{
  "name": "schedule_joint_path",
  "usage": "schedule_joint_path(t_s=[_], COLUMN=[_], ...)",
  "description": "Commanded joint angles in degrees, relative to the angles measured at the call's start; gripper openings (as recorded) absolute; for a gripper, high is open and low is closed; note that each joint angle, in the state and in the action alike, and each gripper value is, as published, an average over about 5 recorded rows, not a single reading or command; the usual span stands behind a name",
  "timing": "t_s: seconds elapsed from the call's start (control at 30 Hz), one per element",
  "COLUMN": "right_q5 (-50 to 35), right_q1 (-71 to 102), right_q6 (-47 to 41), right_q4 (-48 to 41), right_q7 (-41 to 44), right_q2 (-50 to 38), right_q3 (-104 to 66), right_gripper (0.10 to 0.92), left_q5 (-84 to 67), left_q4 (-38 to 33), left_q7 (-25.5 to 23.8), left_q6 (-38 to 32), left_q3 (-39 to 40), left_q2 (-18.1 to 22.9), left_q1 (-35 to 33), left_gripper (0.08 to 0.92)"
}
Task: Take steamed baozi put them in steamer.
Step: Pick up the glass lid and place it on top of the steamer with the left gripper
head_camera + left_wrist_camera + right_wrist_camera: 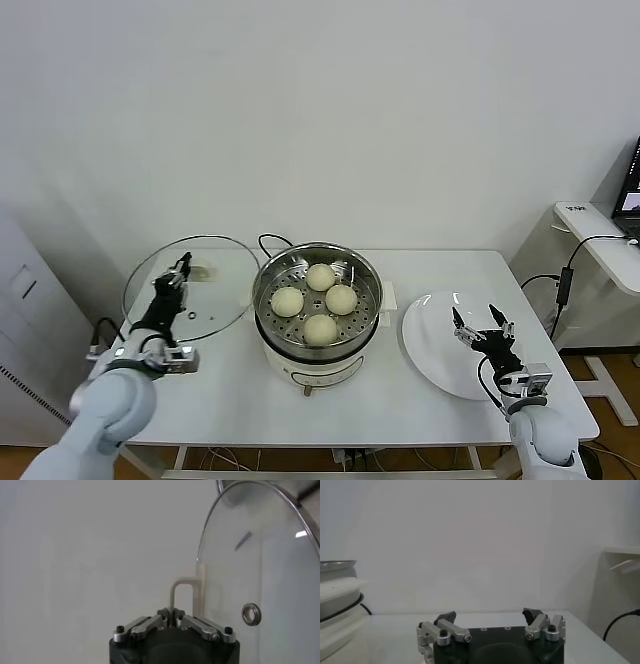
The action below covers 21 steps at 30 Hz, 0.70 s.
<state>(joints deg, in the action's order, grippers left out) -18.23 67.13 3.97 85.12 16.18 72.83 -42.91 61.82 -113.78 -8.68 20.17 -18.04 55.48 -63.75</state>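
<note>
Several cream-white baozi [319, 276] lie in the shiny steel steamer [368, 276] on its white pot base, at the table's middle. My left gripper [181, 267] is shut on the cream handle [184, 587] of the round glass lid [215, 295] and holds the lid tilted up, left of the steamer. In the left wrist view the gripper [171, 614] pinches the handle's thin leg, and the lid [280, 580] stands beside it. My right gripper [480, 322] is open and empty above the flat white plate [430, 350], right of the steamer. It also shows open in the right wrist view [490, 616].
The steamer's black cord [270, 240] runs behind it. A side desk with cables [590, 235] stands at the far right. The table's front edge [330, 440] is near my arms. The steamer rim shows in the right wrist view [337, 567].
</note>
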Motion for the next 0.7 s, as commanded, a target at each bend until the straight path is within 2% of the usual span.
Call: schedule_joint_path(t_s=[0.03, 0.47, 0.7], right_q5=[0.06, 0.49, 0.53], right_q1=[0.04, -0.39, -0.29], right_q6=[0.12, 0.2, 0.26], right_q4=[-0.2, -0.98, -1.02], right_q7=[0.03, 0.17, 0.22], right_q2=[-0.3, -0.01, 0.08], right_q3=[-0.04, 0.19, 0.17], right_gripper=[0.823, 0.823, 0.823], left_q5=[13.79, 20.56, 22.88], left_q4=[-3.07, 1.4, 5.14], left_q7=[-10.02, -10.67, -9.77], left_q6=[17.8, 18.85, 17.86], left_q3=[15.28, 21.42, 24.03], left_q2=[6.81, 15.53, 18.36], left_q1=[9.26, 12.12, 12.54], left_gripper=[0.112, 0.112, 0.112])
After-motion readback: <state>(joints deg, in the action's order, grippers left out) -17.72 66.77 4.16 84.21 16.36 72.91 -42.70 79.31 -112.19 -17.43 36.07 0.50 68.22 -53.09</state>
